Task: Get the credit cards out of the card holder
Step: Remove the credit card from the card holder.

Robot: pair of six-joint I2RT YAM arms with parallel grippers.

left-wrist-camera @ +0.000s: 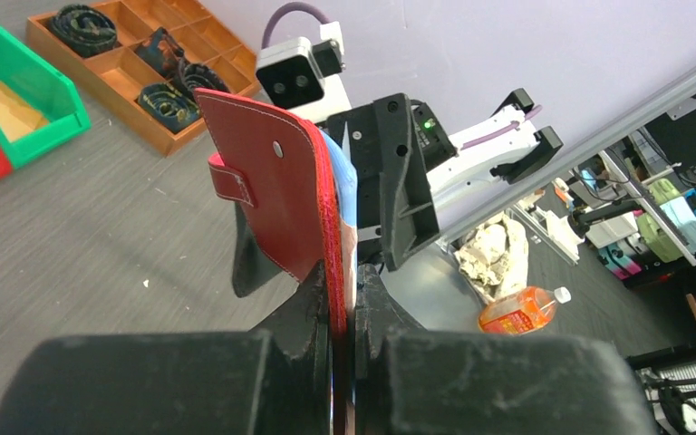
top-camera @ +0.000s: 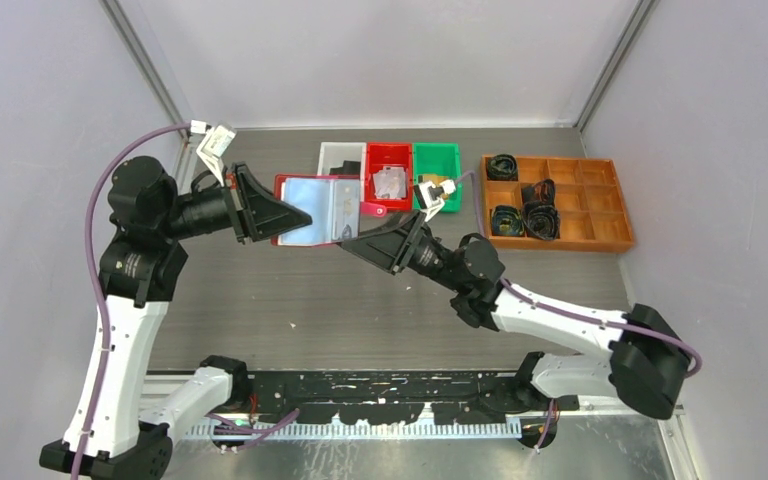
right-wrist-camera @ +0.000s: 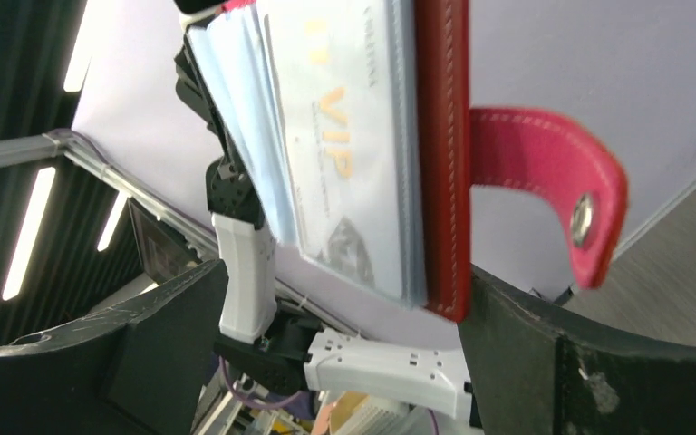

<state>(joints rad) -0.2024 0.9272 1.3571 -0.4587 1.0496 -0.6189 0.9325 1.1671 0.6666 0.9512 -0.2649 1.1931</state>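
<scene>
The red card holder (top-camera: 312,207) hangs open above the table, its pale blue pocket pages facing up. My left gripper (top-camera: 298,216) is shut on its left cover; in the left wrist view the red edge (left-wrist-camera: 276,195) is pinched between the jaws of that gripper (left-wrist-camera: 345,306). My right gripper (top-camera: 362,240) is open at the holder's lower right corner. In the right wrist view the holder's red cover (right-wrist-camera: 442,136) and its pages reach down between the wide-apart jaws of my right gripper (right-wrist-camera: 344,281). A pale credit card (right-wrist-camera: 344,154) marked VIP sits in a pocket. Pale cards (top-camera: 391,184) lie in the red bin.
A white bin (top-camera: 340,156), the red bin (top-camera: 371,165) and a green bin (top-camera: 452,158) stand in a row behind the holder. A wooden compartment tray (top-camera: 600,205) with dark coiled items sits at the right. An orange bottle (left-wrist-camera: 521,310) lies off the table.
</scene>
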